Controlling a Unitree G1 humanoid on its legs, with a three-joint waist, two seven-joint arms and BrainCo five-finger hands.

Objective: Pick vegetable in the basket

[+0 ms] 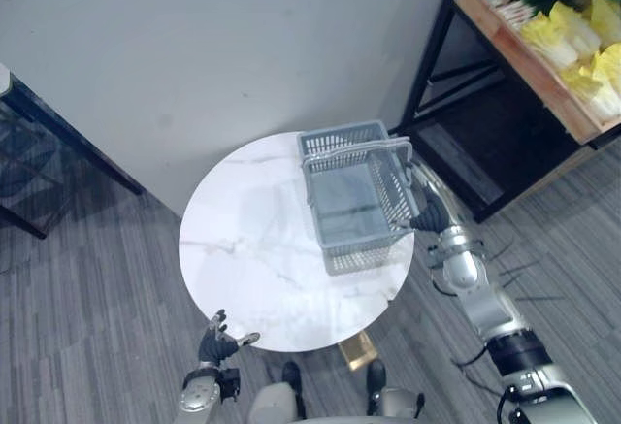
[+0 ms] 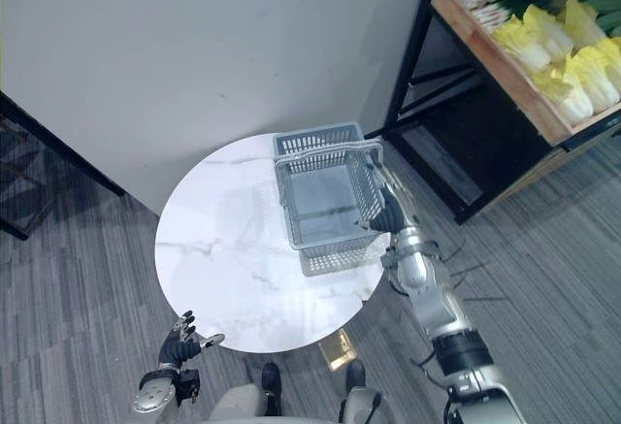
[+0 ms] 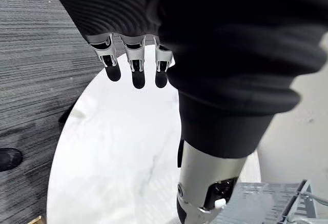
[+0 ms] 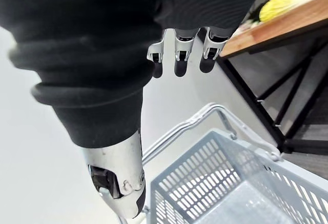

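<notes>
In the left eye view, the grey plastic lattice basket (image 1: 335,140) stood empty on the far right part of the round white marble desk (image 1: 252,249). The right hand (image 1: 430,216) was just beside its right wall, and whether it touched could not be told. The pale yellow leafy vegetables (image 1: 568,36) lay in a wooden crate (image 1: 529,70) on the black metal rack (image 1: 432,46), well apart from the basket to the right. The left hand (image 1: 215,343) hovered at the desk's near edge with its fingers spread. The right eye view showed the same layout, with nothing inside the basket. In the left wrist view, the fingers (image 3: 134,70) were straight and the thumb (image 3: 202,193) stood apart, holding nothing above the bare marble. In the right wrist view, the fingers (image 4: 177,62) were likewise wide and empty, and the basket's grey handle (image 4: 189,126) stood up above the rim past them. To do the reach well, the right hand would likely need to lift clear of that handle first. It should then swing toward the crate with its fingers wide and close round a single vegetable at its thick middle, not its loose leaves. The left hand could steady the basket for the drop.
</notes>
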